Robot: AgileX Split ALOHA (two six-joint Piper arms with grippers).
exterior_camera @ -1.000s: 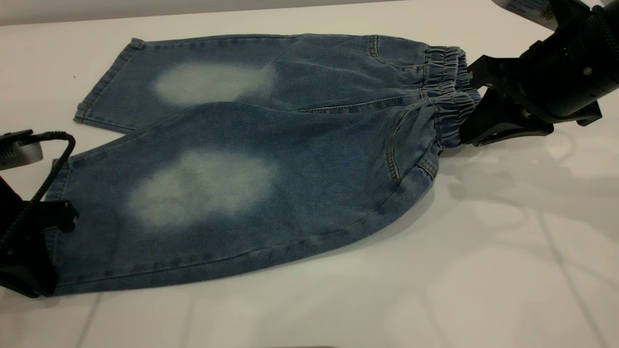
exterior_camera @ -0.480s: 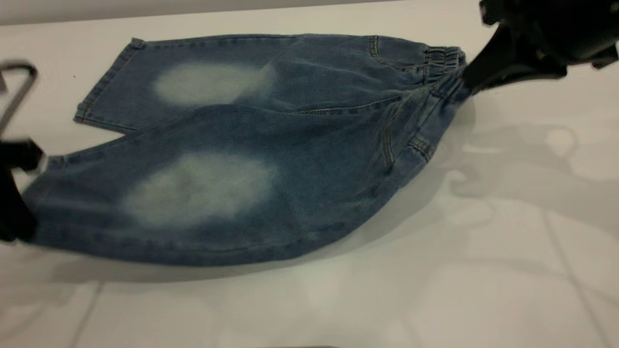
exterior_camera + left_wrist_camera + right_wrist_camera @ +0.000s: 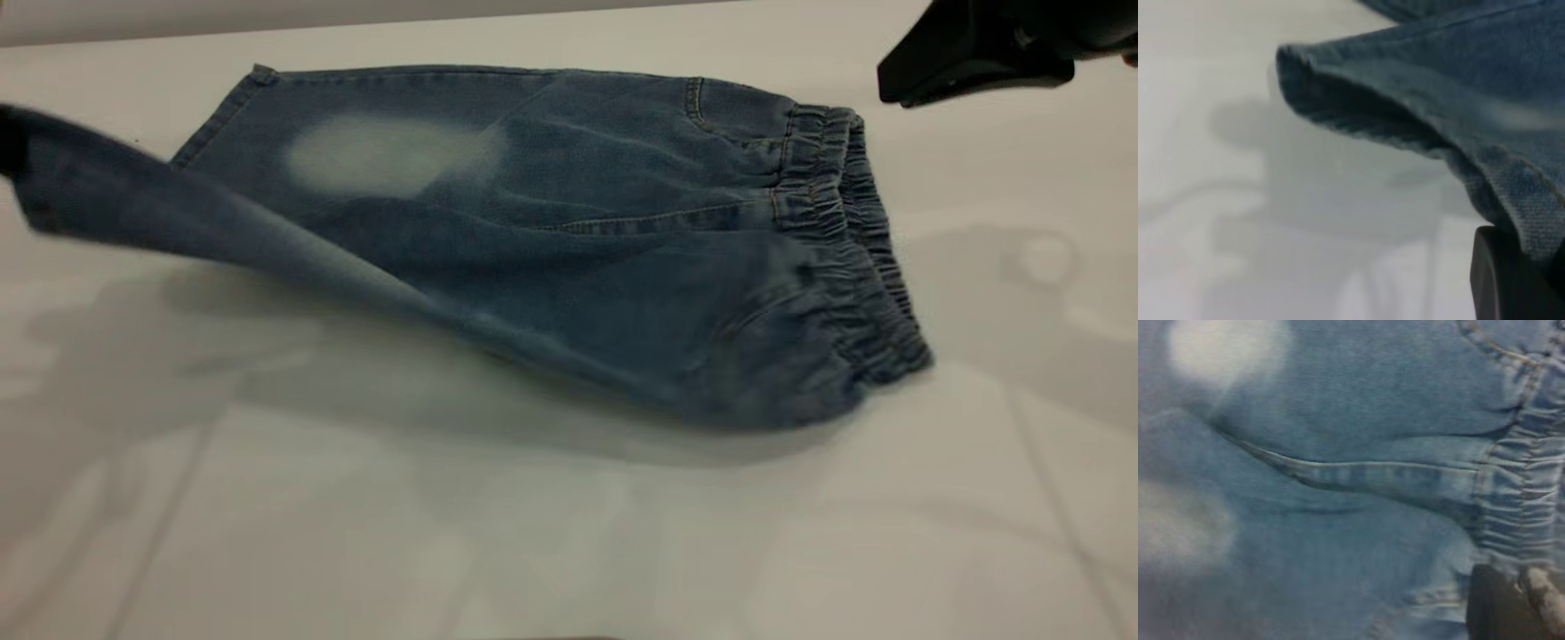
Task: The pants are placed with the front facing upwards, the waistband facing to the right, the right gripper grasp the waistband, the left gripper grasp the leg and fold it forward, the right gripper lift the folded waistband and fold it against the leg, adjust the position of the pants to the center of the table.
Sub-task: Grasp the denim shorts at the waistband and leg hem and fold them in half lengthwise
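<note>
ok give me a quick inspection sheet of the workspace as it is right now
surface: white table, shadows only on the bare part
job's things: pants lie front up, waistband to the right; near leg is lifted off the table toward the left
clutter: nothing seen
grippers: left gripper holds the near leg's hem, at the exterior view's left edge; right gripper at far right, not touching the waistband
cables: nothing seen
surroundings: grey strip beyond the table's far edge
</note>
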